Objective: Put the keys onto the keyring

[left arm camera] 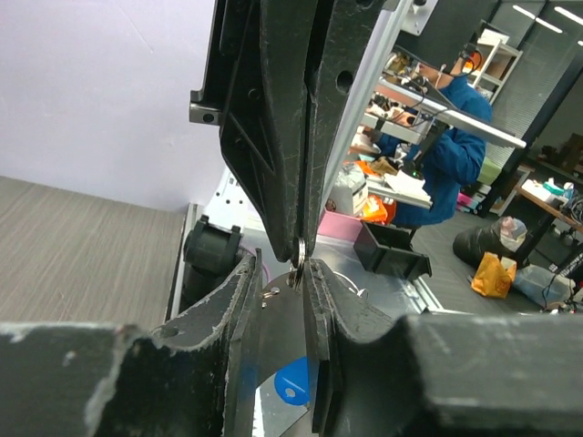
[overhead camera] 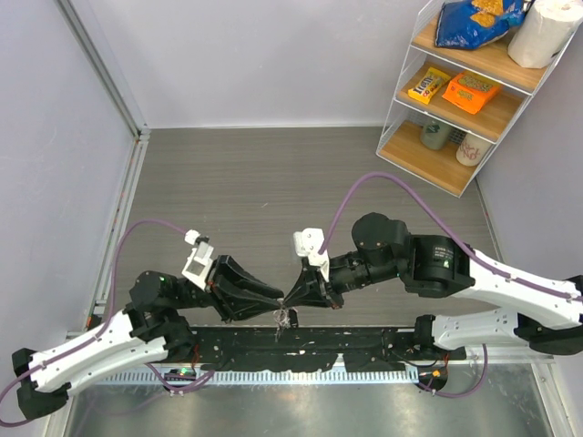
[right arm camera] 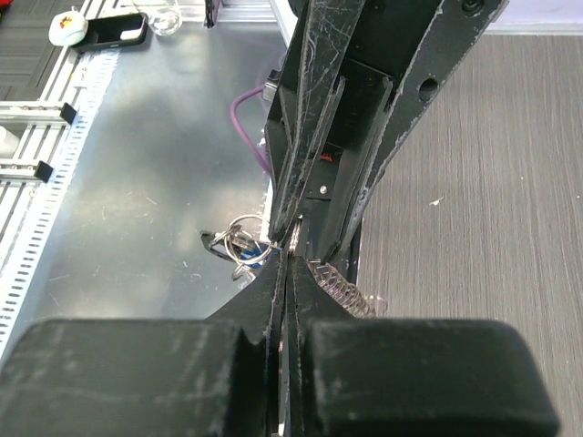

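Clearly the two grippers meet tip to tip above the near edge of the table (overhead camera: 273, 182). The right gripper (right arm camera: 287, 269) has its fingers pressed flat together with no gap showing, and in the left wrist view a thin silver rim is pinched between its tips; this looks like part of the keyring (right arm camera: 241, 238). The left gripper (left arm camera: 281, 275) stands at a narrow gap. A small silver piece sits in that gap against one finger (left arm camera: 321, 305), but I cannot tell whether the pads press on it.

The rest of the keyring hangs just below and beside the joined tips, over the metal plate (right arm camera: 137, 182). A blue tag (left arm camera: 291, 387) shows under the left fingers, and a silvery coil hangs in the air just beside the right fingers. From above, the whole cluster is only a small glint. The keys cannot be told apart among the loops, and both grippers hide most of the metal.
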Robot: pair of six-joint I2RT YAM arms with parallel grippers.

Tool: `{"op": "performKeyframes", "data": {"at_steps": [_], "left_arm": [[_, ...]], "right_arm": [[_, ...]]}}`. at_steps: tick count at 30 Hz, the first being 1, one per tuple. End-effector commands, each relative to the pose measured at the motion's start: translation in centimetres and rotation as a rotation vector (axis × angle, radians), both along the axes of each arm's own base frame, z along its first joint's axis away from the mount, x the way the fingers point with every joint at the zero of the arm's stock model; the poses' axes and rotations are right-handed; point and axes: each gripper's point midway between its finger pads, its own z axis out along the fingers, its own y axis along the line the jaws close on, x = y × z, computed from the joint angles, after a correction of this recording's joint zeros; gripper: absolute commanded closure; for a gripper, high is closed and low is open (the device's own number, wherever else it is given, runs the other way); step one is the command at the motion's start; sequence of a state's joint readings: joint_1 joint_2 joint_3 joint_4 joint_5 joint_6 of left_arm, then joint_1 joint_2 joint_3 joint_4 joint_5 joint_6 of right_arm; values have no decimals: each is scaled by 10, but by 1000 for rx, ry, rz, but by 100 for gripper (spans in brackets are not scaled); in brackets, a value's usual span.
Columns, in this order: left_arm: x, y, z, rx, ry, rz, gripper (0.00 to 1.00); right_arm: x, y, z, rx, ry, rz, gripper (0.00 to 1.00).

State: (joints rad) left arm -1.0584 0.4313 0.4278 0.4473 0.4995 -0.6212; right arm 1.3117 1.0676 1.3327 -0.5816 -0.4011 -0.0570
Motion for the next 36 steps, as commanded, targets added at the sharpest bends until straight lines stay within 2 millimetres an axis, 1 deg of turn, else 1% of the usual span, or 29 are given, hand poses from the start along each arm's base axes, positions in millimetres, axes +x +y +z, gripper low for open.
{"op": "performKeyframes", "data": {"at_steps": [1,5,7,10,12,17,20,21,22,23,25,26,28,29,30,33,36], "left_arm": [[-7,-1,6,27,-14,-39,69],[-8,-2,3,57,-19,-52,69],[-10,-2,1,71,-21,-59,72],[-12,-2,1,90,-28,-68,87],[-12,-3,-3,110,-27,-76,99],[-13,-3,-6,130,-41,-78,100],[-12,-1,-4,115,-52,-67,100],[-13,0,0,96,-62,-67,100],[-15,2,3,78,-66,-70,100],[-15,3,5,55,-74,-69,100],[-16,6,9,13,-87,-65,100],[-17,8,12,-11,-94,-62,100],[-19,11,16,-49,-108,-61,100],[-19,12,16,-61,-106,-65,100],[-21,13,21,-91,-114,-69,100],[-23,18,29,-155,-122,-76,100],[-25,21,33,-198,-126,-80,100]], "right_arm": [[3,4,19,28,-38,-5,95],[3,5,19,12,-35,-6,95],[4,7,18,-4,-36,-4,95],[4,6,20,-13,-38,-7,95],[5,7,20,-18,-39,-7,95],[4,7,21,-17,-43,-4,95],[3,5,25,5,-44,-4,95],[3,5,21,0,-39,-7,91],[3,3,27,36,-43,-9,85],[2,5,27,54,-36,-11,76],[0,-2,34,115,-43,-14,67],[2,-3,33,123,-44,-25,64],[3,-7,38,172,-56,-43,62],[4,-7,36,188,-59,-48,61],[5,-7,37,200,-63,-54,61],[11,-4,31,202,-76,-76,61],[10,0,28,202,-75,-67,61]]}}
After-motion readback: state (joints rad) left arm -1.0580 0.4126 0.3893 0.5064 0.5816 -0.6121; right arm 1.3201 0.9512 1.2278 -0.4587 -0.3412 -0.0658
